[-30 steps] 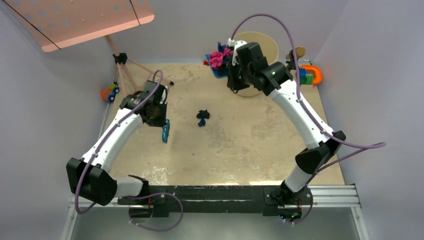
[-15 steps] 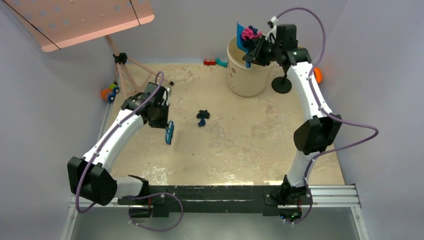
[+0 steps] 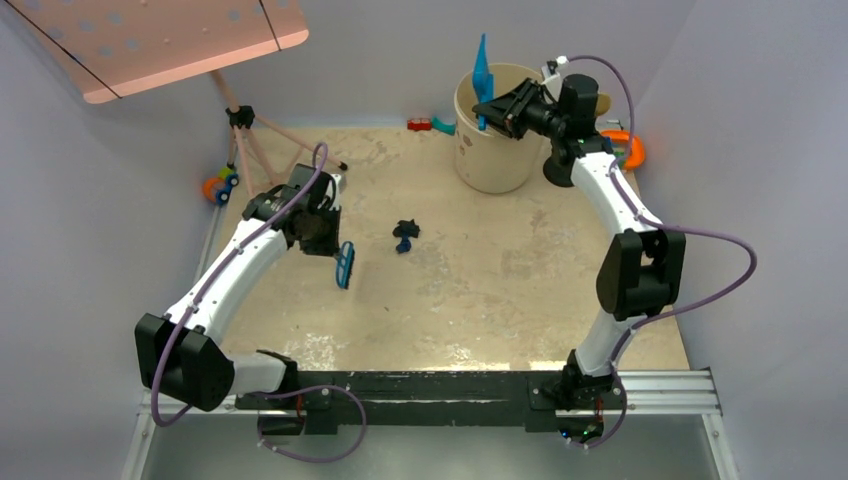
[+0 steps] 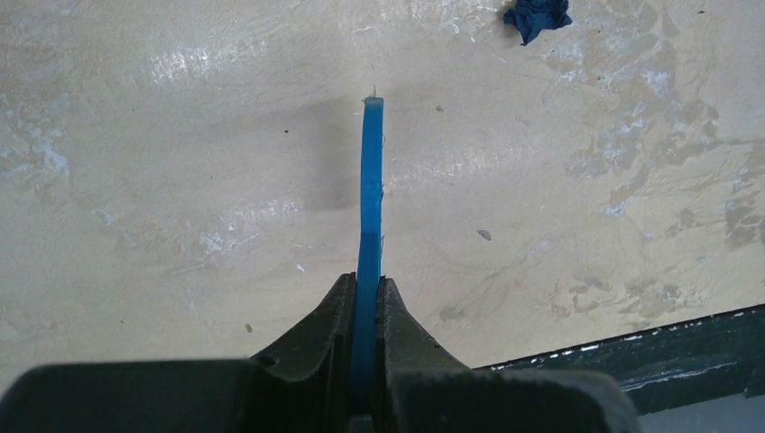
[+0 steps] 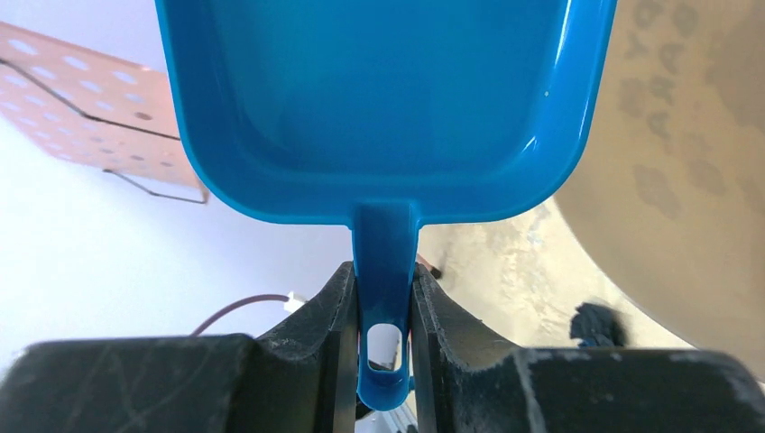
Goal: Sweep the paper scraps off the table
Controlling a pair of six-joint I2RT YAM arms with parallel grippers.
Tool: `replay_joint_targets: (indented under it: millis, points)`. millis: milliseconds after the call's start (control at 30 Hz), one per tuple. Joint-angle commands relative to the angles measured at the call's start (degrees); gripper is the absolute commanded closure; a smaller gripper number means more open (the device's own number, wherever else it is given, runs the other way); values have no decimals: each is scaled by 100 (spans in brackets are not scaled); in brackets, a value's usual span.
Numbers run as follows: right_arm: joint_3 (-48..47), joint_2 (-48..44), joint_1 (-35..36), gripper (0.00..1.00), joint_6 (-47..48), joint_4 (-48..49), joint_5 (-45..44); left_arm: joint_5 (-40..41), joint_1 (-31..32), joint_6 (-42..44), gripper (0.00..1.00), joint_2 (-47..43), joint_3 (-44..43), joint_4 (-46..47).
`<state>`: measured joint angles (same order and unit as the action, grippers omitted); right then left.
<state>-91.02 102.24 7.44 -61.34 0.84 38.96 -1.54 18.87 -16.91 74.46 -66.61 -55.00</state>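
A small clump of dark blue and black paper scraps (image 3: 405,235) (image 4: 537,15) (image 5: 595,323) lies mid-table on the beige table (image 3: 480,300). My left gripper (image 3: 327,240) (image 4: 365,284) is shut on a blue brush (image 3: 345,265) (image 4: 370,180), held just left of the clump and apart from it. At the back, my right gripper (image 3: 508,105) (image 5: 383,271) is shut on the handle of a blue dustpan (image 3: 483,75) (image 5: 379,99). The pan stands tipped on edge over the beige bin (image 3: 495,145), and its inside shows bare.
A tripod (image 3: 245,130) carrying a pink perforated board (image 3: 150,40) stands at the back left, with a toy (image 3: 220,185) beside it. More toys lie left of the bin (image 3: 425,125) and at the back right (image 3: 628,150). Grey walls enclose the table.
My right arm moved the dustpan with its pink and dark scraps over the bin, and tipped it; the scraps are gone from the pan. The brush shifted slightly right.
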Motion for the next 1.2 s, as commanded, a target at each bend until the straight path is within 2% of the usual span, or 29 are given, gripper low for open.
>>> replay_joint_targets:
  millis: [0,100,267,433,700,833,900,1033,1167]
  points:
    - [-72,-324,-40,100,-587,1069,337,-136,-15,108,100,-102,65,148]
    - [197,-410,-82,100,-653,1218,255,-136,-15,116,100,-106,69,148]
    - [1555,-467,-244,100,-1387,2547,179,-151,-15,148,100,-87,77,161]
    - [1474,-366,-256,100,-1017,2264,238,-226,-15,208,100,-59,35,213]
    - [-600,-362,-210,100,1766,-963,286,-167,-22,233,100,245,-637,174]
    - [-1336,-415,157,100,3374,-2650,-226,-50,-15,280,100,821,-1597,109]
    - [-1611,-442,571,100,4160,-3472,-876,27,-7,370,100,1312,-2285,-120]
    - [-1408,-724,1655,100,5135,-4514,-2616,281,-6,679,100,2192,-3354,-328]
    - [-411,-1210,2356,100,5406,-4930,-3692,539,-6,915,100,3063,-4184,-367]
